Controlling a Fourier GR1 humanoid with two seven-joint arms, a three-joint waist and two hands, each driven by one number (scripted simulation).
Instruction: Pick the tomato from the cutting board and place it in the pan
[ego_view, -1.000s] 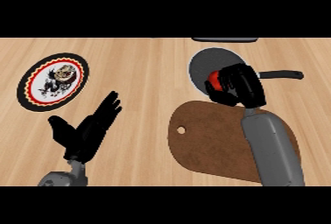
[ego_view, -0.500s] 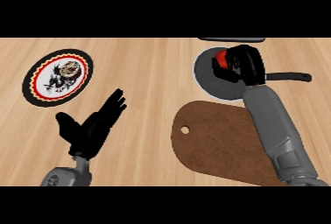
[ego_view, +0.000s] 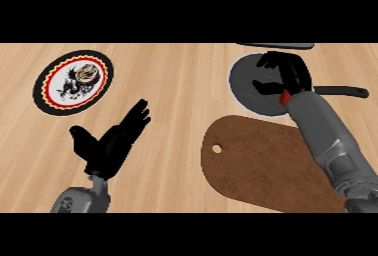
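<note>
Where the right hand (ego_view: 289, 75) hovers over the pan (ego_view: 247, 82) in the upper right of the frame, only a small red sliver of the tomato (ego_view: 284, 97) shows. It peeks out at the heel of the black hand, by the grey wrist, against the pan's dark grey inside. The fingers (ego_view: 273, 59) are spread and relaxed, pointing left across the pan and lying apart from the red sliver, not curled round it. The pan's black handle (ego_view: 343, 91) points right. Below lies the brown cutting board (ego_view: 251, 165). At lower left the left hand (ego_view: 111, 145) rests open, fingers up. At upper left sits a plate (ego_view: 74, 82) with a black rim, a red zigzag ring and a dark figure.
</note>
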